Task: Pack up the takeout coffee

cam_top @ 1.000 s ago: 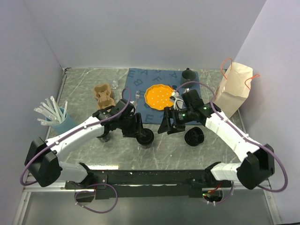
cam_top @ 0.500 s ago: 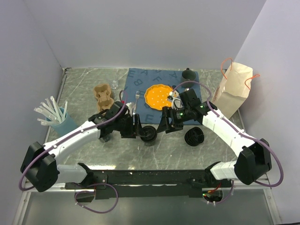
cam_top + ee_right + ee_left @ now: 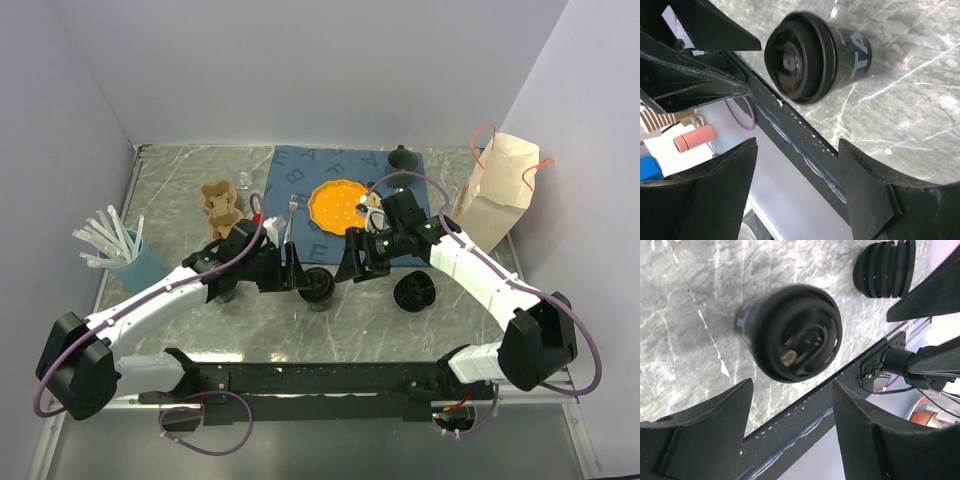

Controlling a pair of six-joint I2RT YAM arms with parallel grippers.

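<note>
Takeout coffee (image 3: 318, 285): a small black cup with a black lid on it. It looks upright on the grey marble bench (image 3: 250, 330), in front of the blue lettered mat (image 3: 300, 175) and between the two hands. Pale letters show on its side in the right wrist view. It is slightly blurred in both wrist views.
Left hand (image 3: 792, 387): released. Its fingers (image 3: 705, 420) are spread, and the cup sits beyond their tips, untouched. Nothing is between them.
Right hand (image 3: 797, 145): released. Its fingers (image 3: 870, 180) are also spread, the cup ahead of them and apart from both. It faces the left hand across the cup.
Stacked lids (image 3: 414, 291): several round black lids nested together, lying on the bench just right of the cup, under the right arm.
Orange plate (image 3: 338, 204): on the mat, behind the cup.
Paper bag (image 3: 497, 195): stands at the right rear of the bench, its handles up.
Straw cup (image 3: 135, 262): light blue, at the left edge, holding clear straws.
Cardboard carrier (image 3: 221, 203): brown, left of the mat.
</note>
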